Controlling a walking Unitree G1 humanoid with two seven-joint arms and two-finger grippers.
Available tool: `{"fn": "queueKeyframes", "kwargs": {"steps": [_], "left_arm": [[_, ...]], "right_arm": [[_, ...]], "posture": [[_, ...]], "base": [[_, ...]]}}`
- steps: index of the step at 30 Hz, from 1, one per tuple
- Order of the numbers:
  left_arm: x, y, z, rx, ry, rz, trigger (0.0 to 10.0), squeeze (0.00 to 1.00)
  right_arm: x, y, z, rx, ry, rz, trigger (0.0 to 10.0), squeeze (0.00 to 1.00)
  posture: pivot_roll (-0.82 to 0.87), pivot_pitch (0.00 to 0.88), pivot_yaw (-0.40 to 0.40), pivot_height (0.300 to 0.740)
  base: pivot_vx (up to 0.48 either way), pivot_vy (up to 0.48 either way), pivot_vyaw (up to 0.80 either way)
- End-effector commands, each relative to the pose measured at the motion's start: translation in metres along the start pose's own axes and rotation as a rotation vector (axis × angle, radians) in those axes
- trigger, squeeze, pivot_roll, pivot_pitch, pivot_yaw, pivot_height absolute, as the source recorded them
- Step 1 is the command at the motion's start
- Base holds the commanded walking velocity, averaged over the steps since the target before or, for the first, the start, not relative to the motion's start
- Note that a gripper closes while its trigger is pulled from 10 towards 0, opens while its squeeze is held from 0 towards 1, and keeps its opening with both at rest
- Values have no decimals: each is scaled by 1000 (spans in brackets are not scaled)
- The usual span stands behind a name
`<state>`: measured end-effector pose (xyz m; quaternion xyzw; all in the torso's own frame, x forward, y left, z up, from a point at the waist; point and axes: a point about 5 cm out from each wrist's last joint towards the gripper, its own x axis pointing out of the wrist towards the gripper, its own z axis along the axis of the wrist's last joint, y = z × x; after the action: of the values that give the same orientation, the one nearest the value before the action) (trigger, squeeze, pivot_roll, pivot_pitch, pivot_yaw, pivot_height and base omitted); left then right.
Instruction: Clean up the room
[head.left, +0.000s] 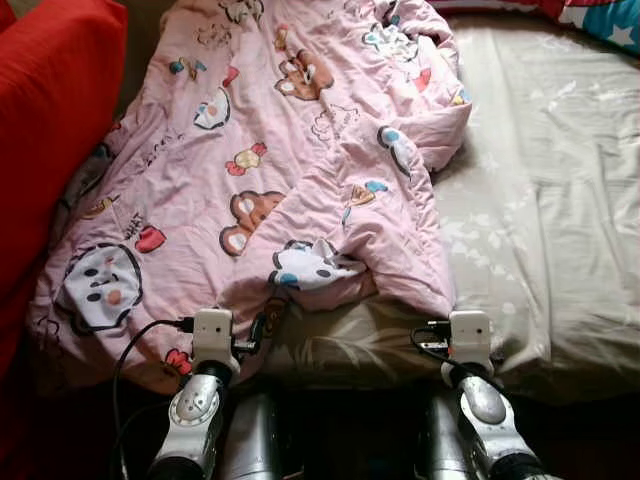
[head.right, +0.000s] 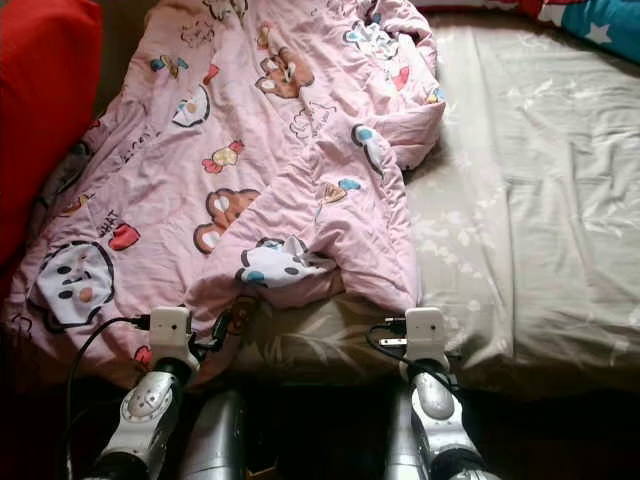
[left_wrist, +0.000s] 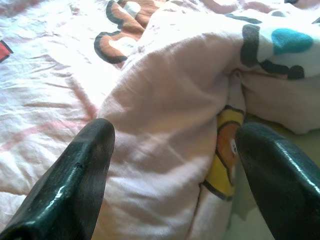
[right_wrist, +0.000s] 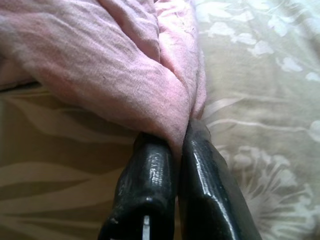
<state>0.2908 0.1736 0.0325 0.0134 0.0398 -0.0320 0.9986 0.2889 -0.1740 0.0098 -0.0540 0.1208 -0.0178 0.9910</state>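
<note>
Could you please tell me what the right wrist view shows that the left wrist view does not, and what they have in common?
The right wrist view alone shows the right gripper with its jaws shut on a pinched corner of the pink quilt, over the beige floral bedsheet. The left wrist view alone shows the left gripper with its jaws open on either side of a bulging fold, and the quilt's cartoon prints. Both views share the same pink quilt lying on the bed, seen close up between black fingers.
</note>
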Motion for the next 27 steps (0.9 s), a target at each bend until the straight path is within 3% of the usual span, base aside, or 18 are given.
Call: {"fn": "queueKeyframes", "kwargs": {"steps": [1,6,12,27], "left_arm": [[-11,0,-14,3,52,-16,10000,0],[-14,-1,-19,1,75,-1,10000,0],[-7,-5,-12,-7,60,-10,10000,0],[-5,-5,-11,-9,63,-3,10000,0]], "right_arm": [[-5,5,-7,28,20,11,10000,0],[-3,8,-3,65,2,26,10000,0],[5,6,10,83,-37,13,10000,0],[5,6,10,100,-36,16,10000,0]], "posture": [[-65,169,118,583],[-70,172,115,583],[-69,185,112,603],[-60,205,112,693]], "base": [[0,0,0],[0,0,0],[0,0,0],[0,0,0]]}}
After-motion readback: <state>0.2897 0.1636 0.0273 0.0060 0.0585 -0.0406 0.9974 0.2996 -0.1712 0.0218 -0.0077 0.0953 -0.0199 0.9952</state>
